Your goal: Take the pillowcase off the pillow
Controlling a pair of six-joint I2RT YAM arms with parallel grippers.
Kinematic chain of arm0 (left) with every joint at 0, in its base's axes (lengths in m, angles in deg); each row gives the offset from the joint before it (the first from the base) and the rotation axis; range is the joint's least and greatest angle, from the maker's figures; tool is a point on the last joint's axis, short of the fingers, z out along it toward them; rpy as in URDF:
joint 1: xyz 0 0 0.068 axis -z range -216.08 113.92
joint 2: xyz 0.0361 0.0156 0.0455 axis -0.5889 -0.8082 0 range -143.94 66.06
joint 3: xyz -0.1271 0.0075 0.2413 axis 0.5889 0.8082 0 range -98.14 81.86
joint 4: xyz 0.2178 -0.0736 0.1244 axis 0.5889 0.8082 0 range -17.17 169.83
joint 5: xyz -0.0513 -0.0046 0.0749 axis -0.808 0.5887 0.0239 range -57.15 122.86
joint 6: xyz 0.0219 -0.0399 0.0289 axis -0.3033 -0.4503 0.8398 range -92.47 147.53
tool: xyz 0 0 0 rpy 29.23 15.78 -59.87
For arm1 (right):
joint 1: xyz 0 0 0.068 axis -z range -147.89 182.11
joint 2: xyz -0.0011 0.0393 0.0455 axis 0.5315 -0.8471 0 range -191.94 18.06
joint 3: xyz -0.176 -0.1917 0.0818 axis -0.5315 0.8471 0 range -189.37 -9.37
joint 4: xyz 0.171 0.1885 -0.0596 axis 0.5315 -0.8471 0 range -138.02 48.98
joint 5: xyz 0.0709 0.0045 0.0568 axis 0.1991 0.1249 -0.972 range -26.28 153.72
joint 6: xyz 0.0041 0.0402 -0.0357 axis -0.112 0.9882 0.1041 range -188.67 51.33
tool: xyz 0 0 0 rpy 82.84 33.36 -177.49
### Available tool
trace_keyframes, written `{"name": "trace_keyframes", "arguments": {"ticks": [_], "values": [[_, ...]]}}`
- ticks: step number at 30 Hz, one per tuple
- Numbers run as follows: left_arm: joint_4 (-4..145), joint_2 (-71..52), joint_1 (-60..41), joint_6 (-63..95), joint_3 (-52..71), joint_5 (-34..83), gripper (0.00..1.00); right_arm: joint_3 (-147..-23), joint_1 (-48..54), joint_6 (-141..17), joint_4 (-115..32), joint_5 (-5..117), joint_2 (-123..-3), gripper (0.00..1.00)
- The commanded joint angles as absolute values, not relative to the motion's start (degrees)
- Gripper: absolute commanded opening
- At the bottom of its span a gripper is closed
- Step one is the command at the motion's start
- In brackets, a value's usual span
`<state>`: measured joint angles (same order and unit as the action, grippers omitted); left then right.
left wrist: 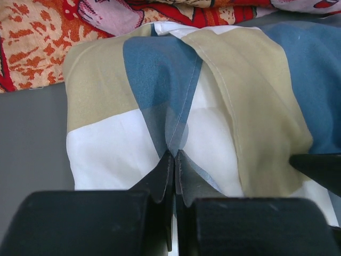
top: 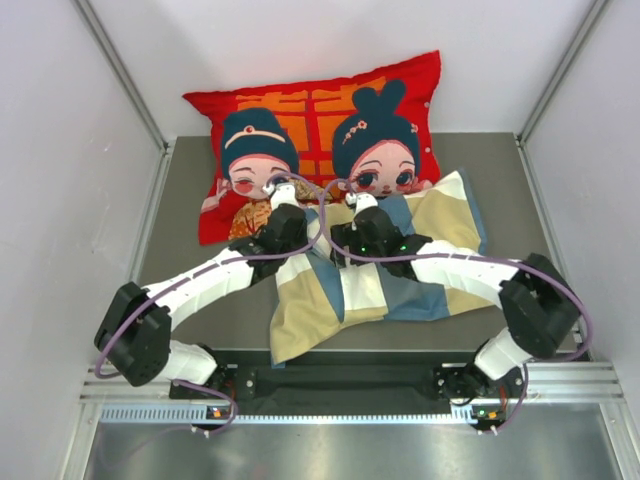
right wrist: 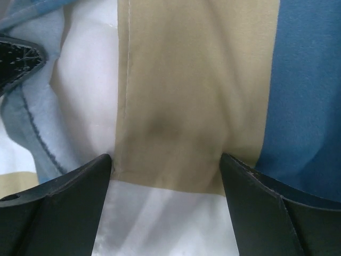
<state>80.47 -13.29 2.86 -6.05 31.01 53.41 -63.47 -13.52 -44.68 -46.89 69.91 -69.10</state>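
Two arms (top: pixel 210 275) reach inward over pillowcase (top: pixel 330 300), left pincer (left wrist: pixel 175 154) clenched on it, right pincer (right wrist: pixel 166 160) spread, maybe touching

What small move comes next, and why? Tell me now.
Probably close the right fingers on the pillowcase. They stand open astride its tan strip, close over the cloth, while the left fingers are shut on a pinched fold of the same cover. A second grip would likely let both arms work the cover off together.
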Motion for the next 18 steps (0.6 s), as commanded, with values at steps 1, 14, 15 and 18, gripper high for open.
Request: {"name": "trace_keyframes", "arguments": {"ticks": [1, 14, 15, 18], "values": [[77.4, -11.9, 2.5, -6.9, 31.8, 52.2, 0.00, -67.4, -15.4, -45.2, -43.1, 70.5, -72.8, 0.83], [76.4, -10.1, -2.7, -3.5, 31.9, 46.7, 0.00, -65.3, -7.0, -43.5, -52.6, 84.8, -68.0, 0.00], [77.0, -9.5, -3.2, -3.1, 30.9, 46.4, 0.00, -64.7, -5.5, -43.9, -53.0, 85.2, -66.0, 0.00], [79.1, -8.6, -5.3, -1.4, 27.6, 44.6, 0.00, -63.3, 1.7, -44.9, -54.1, 84.7, -61.9, 0.00]]}}
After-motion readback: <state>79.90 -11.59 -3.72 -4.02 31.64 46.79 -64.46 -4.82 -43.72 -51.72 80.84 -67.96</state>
